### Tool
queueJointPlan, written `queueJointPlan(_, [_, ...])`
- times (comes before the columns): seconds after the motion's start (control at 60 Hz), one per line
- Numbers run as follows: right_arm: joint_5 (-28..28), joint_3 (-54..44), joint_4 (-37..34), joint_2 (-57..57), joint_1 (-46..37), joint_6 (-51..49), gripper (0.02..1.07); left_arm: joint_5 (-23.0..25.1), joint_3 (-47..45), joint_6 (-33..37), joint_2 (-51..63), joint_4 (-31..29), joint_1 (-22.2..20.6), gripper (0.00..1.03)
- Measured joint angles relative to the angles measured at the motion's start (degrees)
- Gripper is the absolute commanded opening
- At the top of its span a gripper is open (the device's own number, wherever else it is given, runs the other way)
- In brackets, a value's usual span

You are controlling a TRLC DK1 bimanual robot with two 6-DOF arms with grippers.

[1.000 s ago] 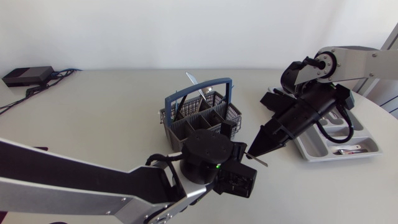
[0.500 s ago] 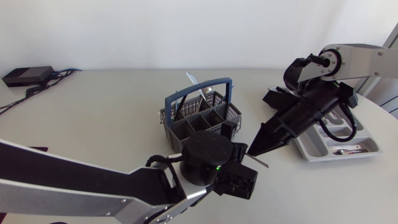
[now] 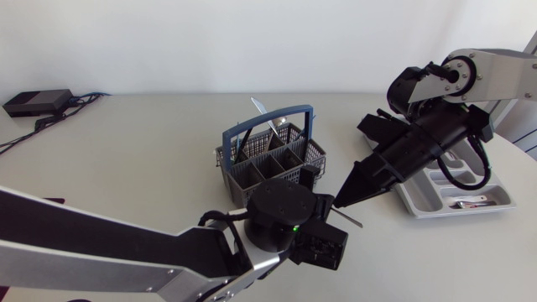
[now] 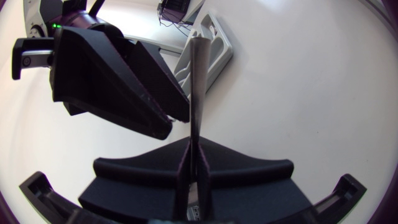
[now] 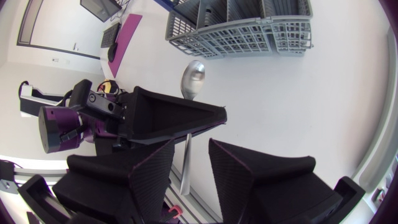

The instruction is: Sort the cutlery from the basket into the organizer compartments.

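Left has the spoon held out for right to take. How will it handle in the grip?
The spoon looks like polished metal, so it is probably stiff but slippery. The left gripper pinches only its thin neck, so it may pivot if nudged. The bowl end likely outweighs the handle, so the open right gripper should close squarely on the free handle end.
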Motion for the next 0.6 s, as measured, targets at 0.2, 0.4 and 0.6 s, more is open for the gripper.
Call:
queueJointPlan(0.2, [1.01, -2.58, 0.42, -0.33, 1.01, 0.04, 0.43, 0.00, 0.00, 0.42, 0.04, 0.17, 0.00, 0.03])
queueJointPlan(0.4, [1.33, -2.64, 1.01, -0.48, 1.95, 0.44, 0.38, 0.00, 0.00, 1.05, 0.04, 0.22, -0.33, 0.03])
queueJointPlan(0.6, [1.51, -2.64, 1.29, -0.48, 2.62, 1.27, 0.17, 0.00, -0.44, 1.22, 0.07, 1.22, -0.70, 0.03])
